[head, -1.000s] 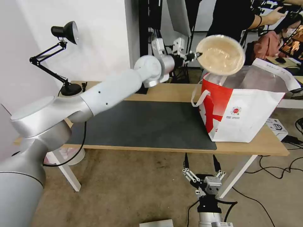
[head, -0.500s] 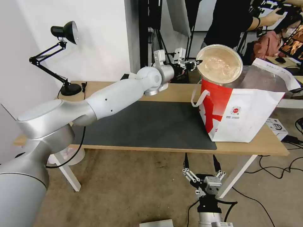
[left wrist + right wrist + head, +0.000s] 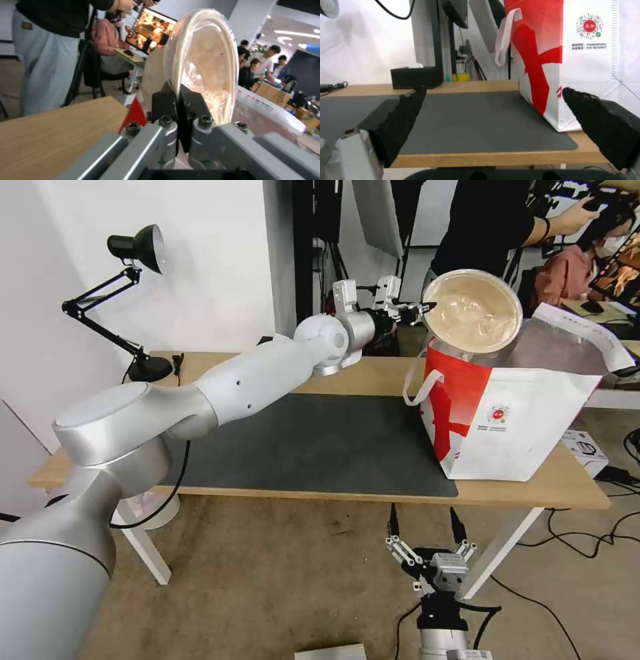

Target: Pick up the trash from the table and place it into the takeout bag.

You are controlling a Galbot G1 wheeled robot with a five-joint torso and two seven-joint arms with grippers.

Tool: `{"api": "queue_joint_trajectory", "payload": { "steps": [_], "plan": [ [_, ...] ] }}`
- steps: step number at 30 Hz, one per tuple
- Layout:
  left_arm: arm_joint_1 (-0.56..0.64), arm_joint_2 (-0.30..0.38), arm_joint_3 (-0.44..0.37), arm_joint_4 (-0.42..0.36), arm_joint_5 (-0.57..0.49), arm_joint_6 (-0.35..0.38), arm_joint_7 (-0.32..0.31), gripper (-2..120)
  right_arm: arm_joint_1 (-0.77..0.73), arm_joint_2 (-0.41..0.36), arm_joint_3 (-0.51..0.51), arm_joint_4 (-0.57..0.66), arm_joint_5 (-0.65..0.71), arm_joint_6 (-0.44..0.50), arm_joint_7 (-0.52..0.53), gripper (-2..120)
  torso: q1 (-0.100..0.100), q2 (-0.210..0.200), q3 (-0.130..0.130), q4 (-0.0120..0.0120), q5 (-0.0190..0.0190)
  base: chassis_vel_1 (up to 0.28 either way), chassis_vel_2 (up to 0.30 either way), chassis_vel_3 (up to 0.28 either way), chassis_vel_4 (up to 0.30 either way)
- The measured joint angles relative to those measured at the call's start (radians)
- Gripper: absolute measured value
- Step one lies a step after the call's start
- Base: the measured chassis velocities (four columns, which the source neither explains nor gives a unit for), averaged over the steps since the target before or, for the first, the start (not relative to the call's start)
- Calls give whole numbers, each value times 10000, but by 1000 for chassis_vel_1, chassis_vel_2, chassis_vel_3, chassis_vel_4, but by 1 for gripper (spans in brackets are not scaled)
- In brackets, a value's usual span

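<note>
At the upper right of the head view, the left tool point(image 3: 421, 306) is clamped on the rim of the beige shallow plastic bowl point(image 3: 473, 311), holding it tilted almost on edge above the open mouth of the large red-and-white takeout bag point(image 3: 507, 407). The bowl is round, smooth and shiny, with a glossy smeared film inside. From the left wrist view its black fingers point(image 3: 164, 103) sit together on the thin edge of the bowl point(image 3: 203, 62), whose lower part is hidden behind the grey tool body. The bag stands at the right end of the long light-wood surface point(image 3: 373, 377), partly on the smooth dark grey rectangular mat point(image 3: 313, 443); its silver foil lining shows crinkled at the top, and its inside cannot be seen. A white strap handle point(image 3: 420, 380) loops off its red side. At lower centre, the right tool point(image 3: 425, 528) hangs below the surface edge, its rough black fingers point(image 3: 403, 117) spread apart. Behind the mat in the right wrist view sits a black box point(image 3: 415, 77).
</note>
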Motion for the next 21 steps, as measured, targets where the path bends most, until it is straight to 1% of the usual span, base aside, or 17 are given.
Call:
{"api": "queue_joint_trajectory", "payload": {
  "steps": [3, 13, 17, 21],
  "plan": [
    [6, -53, 58, 151, 316, -137, 523, 0, 0, 0, 0, 0, 0, 0, 1, 100, 0, 0, 0, -1, 1, 0, 0, 0, 0],
    [100, -160, 237, 411, 926, -321, 1051, 0, 0, 0, 0, 0, 0, 0, 1, 100, 0, 0, 0, 0, 0, 0, 0, 0, 0],
    [97, -155, 386, 544, 1234, -407, 1373, 0, 0, 0, 0, 0, 0, 0, 0, 100, 0, 0, 0, 0, 0, 0, 0, 0, 0],
    [72, -136, 416, 637, 1383, -418, 1525, 0, 0, 0, 0, 0, 0, 0, 0, 100, 0, 0, 0, 0, 0, 0, 0, 0, 0]
  ]
}}
